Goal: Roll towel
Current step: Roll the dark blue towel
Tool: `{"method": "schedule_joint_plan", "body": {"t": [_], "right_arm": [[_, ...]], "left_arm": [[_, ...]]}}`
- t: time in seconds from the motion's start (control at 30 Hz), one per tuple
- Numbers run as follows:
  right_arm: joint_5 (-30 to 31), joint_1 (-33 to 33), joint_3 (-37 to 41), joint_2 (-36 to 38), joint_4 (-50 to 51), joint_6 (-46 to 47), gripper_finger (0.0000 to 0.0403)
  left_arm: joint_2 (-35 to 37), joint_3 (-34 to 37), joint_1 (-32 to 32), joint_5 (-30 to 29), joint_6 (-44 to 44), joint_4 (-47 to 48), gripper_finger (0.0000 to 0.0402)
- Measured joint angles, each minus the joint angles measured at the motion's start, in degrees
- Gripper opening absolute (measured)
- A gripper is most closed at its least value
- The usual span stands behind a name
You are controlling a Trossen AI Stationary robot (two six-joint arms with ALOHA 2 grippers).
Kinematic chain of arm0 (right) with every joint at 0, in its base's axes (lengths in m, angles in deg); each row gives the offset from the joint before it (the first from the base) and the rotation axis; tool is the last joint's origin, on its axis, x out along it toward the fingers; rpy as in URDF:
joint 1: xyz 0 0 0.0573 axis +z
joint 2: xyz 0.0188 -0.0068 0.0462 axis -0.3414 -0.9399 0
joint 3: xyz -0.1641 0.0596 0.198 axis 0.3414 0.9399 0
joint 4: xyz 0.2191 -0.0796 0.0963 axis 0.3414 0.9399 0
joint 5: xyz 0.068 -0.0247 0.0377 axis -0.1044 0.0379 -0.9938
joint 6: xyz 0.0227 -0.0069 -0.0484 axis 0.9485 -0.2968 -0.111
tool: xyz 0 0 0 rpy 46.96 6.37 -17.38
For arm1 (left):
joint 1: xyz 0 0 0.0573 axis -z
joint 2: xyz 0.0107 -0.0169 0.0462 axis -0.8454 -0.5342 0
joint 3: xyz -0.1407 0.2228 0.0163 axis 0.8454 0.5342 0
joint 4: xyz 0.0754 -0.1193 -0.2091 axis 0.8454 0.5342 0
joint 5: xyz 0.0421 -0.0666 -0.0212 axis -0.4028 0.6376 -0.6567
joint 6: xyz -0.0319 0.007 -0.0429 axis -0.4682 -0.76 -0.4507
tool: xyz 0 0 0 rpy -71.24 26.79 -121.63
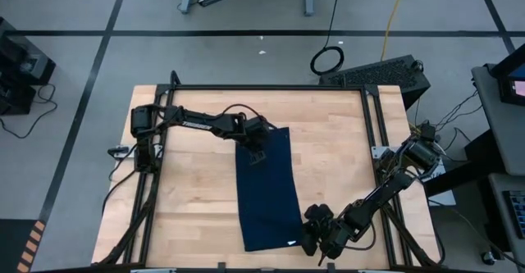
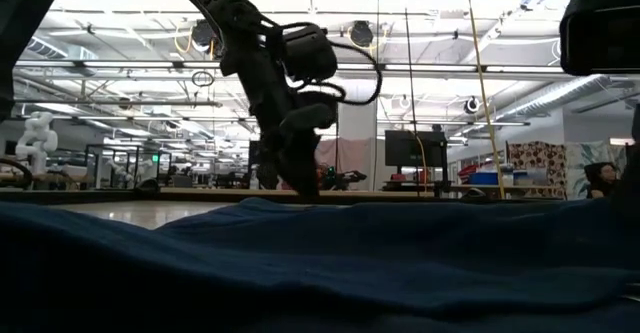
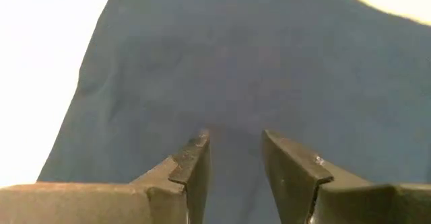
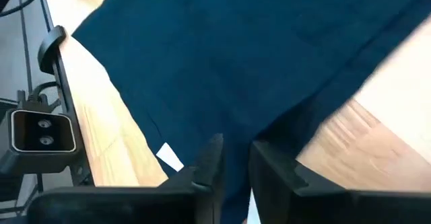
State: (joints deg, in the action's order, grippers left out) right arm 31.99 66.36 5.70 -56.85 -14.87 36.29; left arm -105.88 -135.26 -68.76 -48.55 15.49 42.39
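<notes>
High view: navy towel (image 1: 267,193) lies flat, left hand (image 1: 257,153) and right hand (image 1: 314,238) slightly parted over it.

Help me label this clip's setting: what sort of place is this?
Likely a large robotics lab or industrial workshop: wooden table in a black frame, grey floor with taped lines, and open ceiling with hanging lights.

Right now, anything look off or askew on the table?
The towel lies skewed, its long edges running at a slant to the table edges. Otherwise flat, unrolled, nothing damaged. Left claw is over its far end, right claw at the near corner by the white tag.
</notes>
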Motion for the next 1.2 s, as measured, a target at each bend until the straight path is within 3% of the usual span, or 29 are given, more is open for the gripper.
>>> {"method": "schedule_joint_plan", "body": {"t": [0.3, 0.7, 0.9, 1.2], "right_arm": [[-5.0, -0.7, -0.1, -0.7, -1.4, -1.2, 0.0005], [-18.2, -0.7, -0.1, 1.9, -3.4, -1.2, 0.0001], [-19.7, -1.5, -0.1, 3.9, 3.0, 0.8, 0.0003], [-27.4, -4.2, -0.1, 8.5, 13.1, -2.0, 0.0004]], "left_arm": [[-3.4, -0.1, 1.4, 1.4, 4.4, -3.7, 0.0138], [-5.6, -0.4, 1.0, -1.3, 0.0, -2.3, 0.0138], [-5.7, -0.3, 1.0, -1.8, 0.0, -2.2, 0.0138], [-5.8, -0.2, 1.0, -2.5, 0.0, -1.8, 0.0138]]}}
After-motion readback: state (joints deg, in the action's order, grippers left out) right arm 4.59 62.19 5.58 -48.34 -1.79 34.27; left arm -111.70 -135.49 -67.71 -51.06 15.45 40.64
